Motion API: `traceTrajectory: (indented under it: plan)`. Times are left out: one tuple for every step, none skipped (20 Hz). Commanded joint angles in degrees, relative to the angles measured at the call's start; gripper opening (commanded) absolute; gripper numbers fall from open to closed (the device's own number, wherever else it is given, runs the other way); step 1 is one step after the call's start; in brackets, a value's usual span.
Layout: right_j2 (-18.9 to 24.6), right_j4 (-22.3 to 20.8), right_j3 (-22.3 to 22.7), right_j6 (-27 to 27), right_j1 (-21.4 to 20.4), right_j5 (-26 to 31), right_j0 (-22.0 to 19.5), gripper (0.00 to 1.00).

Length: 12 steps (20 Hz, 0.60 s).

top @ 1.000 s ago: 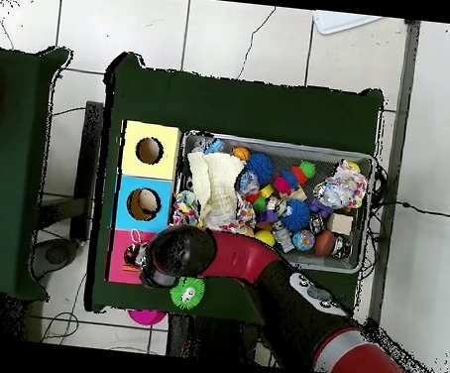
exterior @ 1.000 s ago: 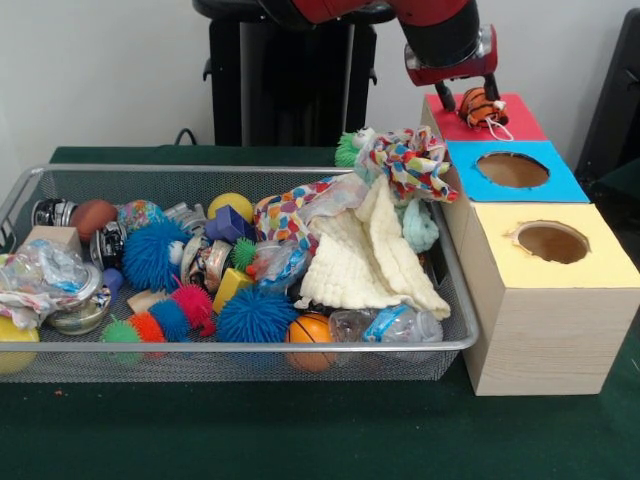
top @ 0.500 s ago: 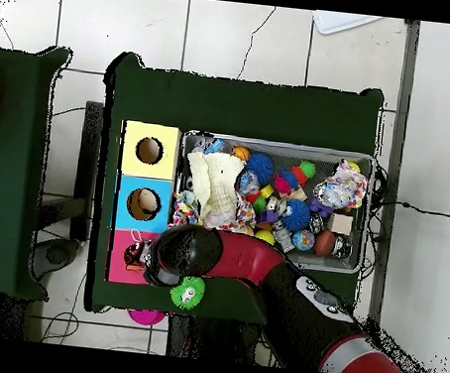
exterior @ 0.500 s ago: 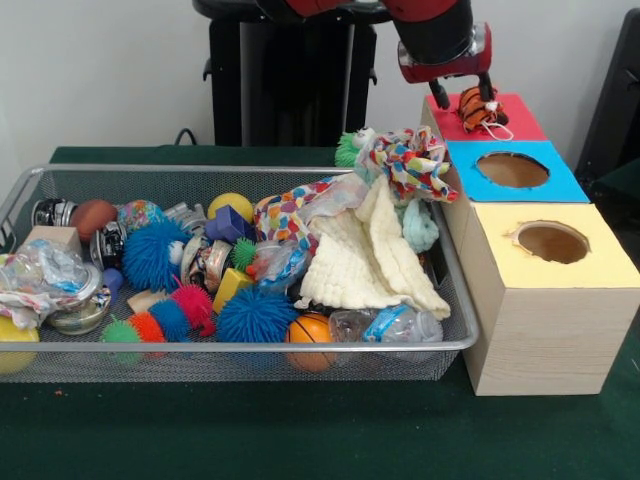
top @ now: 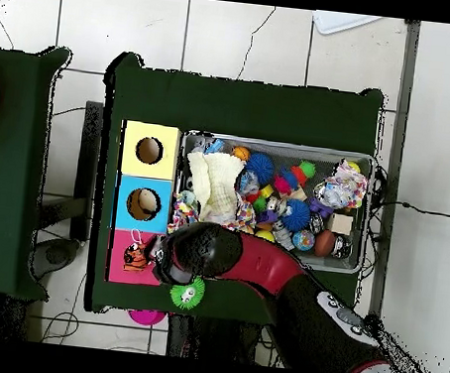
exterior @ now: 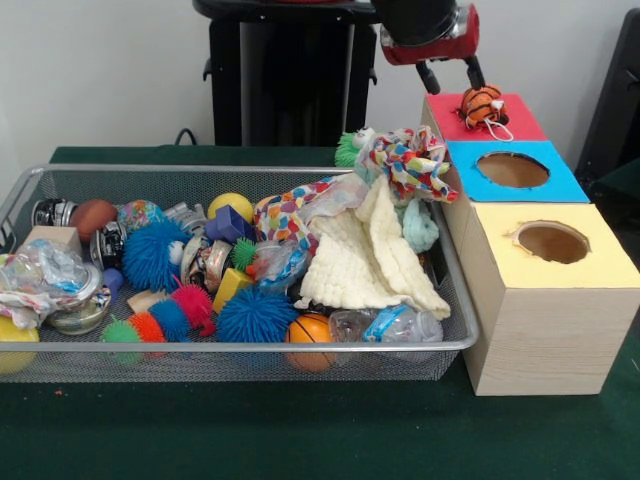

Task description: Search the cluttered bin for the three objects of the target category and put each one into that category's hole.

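From the front, the pincer (exterior: 449, 76) hangs at the top edge above the red box (exterior: 505, 116), its two dark fingers spread apart with nothing between them. Just below it a small orange-and-black striped toy (exterior: 482, 104) sits on the red box, over the spot where its hole would be, with a white cord trailing off its side. The toy is clear of the fingers. Next in the row come the blue box (exterior: 560, 184) with its round hole open, and the yellow box (exterior: 610, 262) likewise. All three stand in a line along one end of the wire bin (exterior: 250, 347), touching its rim. The bin lies on the green table (exterior: 300, 430) and is crowded: a cream cloth (exterior: 365, 260) is draped near the box end, a patterned cloth (exterior: 410, 160) is bunched on the rim above it, a blue spiky ball (exterior: 255, 315) and a small basketball (exterior: 312, 330) lie by the near rim, and a yellow ball (exterior: 231, 206) sits further back.

From overhead, the red and black arm (top: 260, 268) reaches across the table's edge toward the red box (top: 116, 263). The striped toy (top: 135, 258) rests on that box, just beside the arm's dark wrist; the fingers themselves are hidden under the wrist here. The blue box (top: 122, 204) and yellow box (top: 128, 149) follow along the bin's short side. A green spiky ball (top: 187, 293) lies on the table outside the bin (top: 273, 145), close to the arm.
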Motion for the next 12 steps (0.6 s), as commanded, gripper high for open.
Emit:
traceTrajectory:
  plan:
    - [4.9,8.2,2.7,7.0,-1.0,4.0,-1.4,1.0]
    - [5.7,9.5,3.3,7.2,-1.1,3.7,-1.7,1.0]
    - [6.5,10.9,3.9,7.2,-1.4,3.8,-2.0,1.0]
    - [6.2,11.0,3.4,6.8,-0.6,3.7,-2.0,1.0]
    - [5.9,11.2,3.3,6.4,-0.8,4.1,-1.7,1.0]
    - [4.8,10.6,2.4,5.9,-0.4,4.5,-1.4,1.0]
    - [4.1,10.0,2.0,5.5,-0.7,4.9,-1.1,1.0]
    - [2.9,8.8,1.3,5.0,-0.8,5.2,-0.7,1.0]
    - [1.4,7.2,0.2,4.7,-1.0,5.7,-0.1,1.0]
    - [-0.5,5.4,-2.0,4.5,-0.3,6.1,0.9,1.0]
    - [-2.0,3.6,-3.5,4.2,-0.2,6.3,1.5,1.0]
    - [-3.2,2.1,-4.9,4.0,-0.5,6.6,2.2,1.0]
